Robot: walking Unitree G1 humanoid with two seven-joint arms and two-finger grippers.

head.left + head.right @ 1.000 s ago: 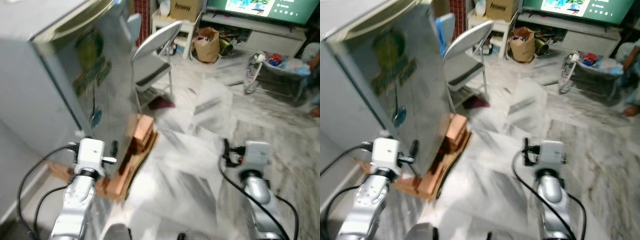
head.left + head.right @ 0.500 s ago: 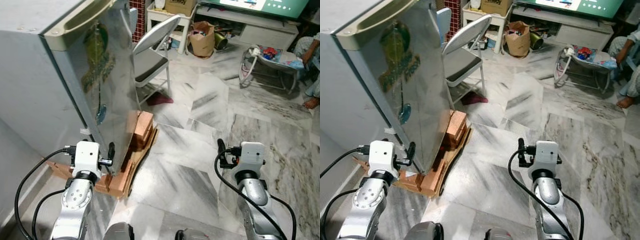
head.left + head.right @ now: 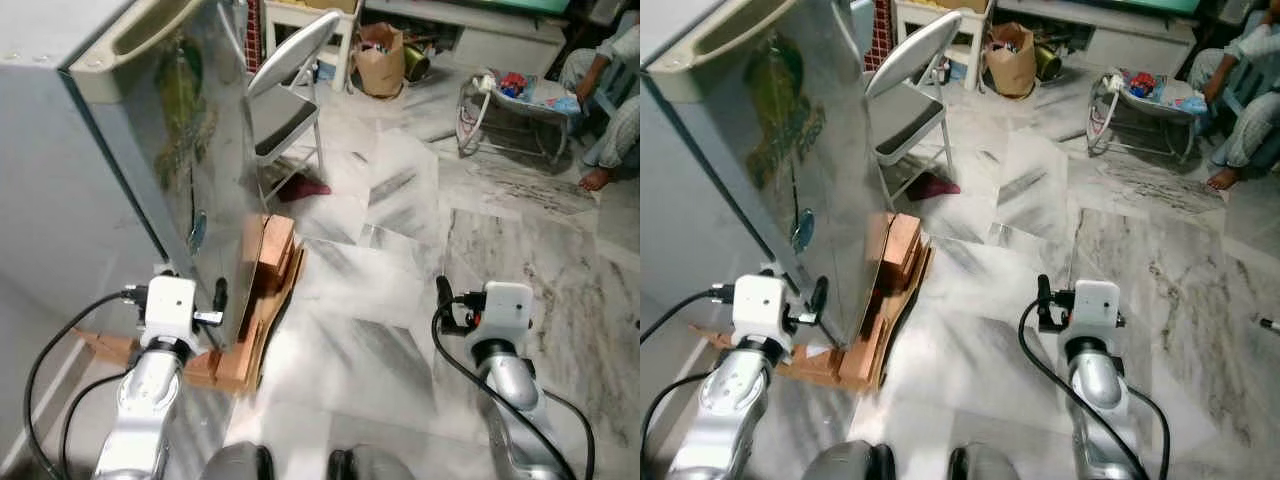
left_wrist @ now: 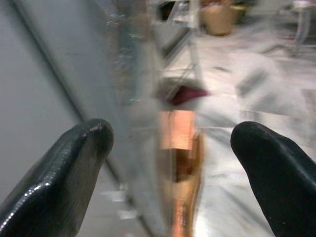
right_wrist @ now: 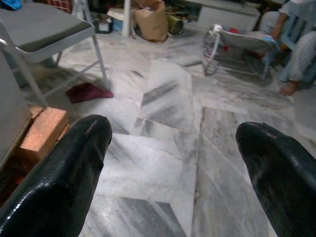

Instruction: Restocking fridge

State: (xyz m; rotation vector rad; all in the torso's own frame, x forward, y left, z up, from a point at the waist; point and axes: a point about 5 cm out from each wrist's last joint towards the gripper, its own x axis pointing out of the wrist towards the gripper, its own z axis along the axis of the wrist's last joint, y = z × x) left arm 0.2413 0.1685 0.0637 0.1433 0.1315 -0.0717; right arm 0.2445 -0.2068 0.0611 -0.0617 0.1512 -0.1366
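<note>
Approaching the tall grey metal fridge (image 3: 150, 150); door closed, its edge just ahead of my left end effector (image 4: 168, 163), fingers apart and empty. Right end effector (image 5: 173, 163) also spread, over bare marble floor (image 3: 400, 300). Risk: orange bricks (image 3: 268, 255) under the fridge, below the left end effector, could snag my feet; motion blur could spoil handle alignment.

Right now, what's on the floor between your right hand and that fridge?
Mostly bare marble floor, as the left eye view shows. Nearer the fridge, bricks and flattened cardboard lie at its base. The right hand hangs open, holding nothing.
</note>
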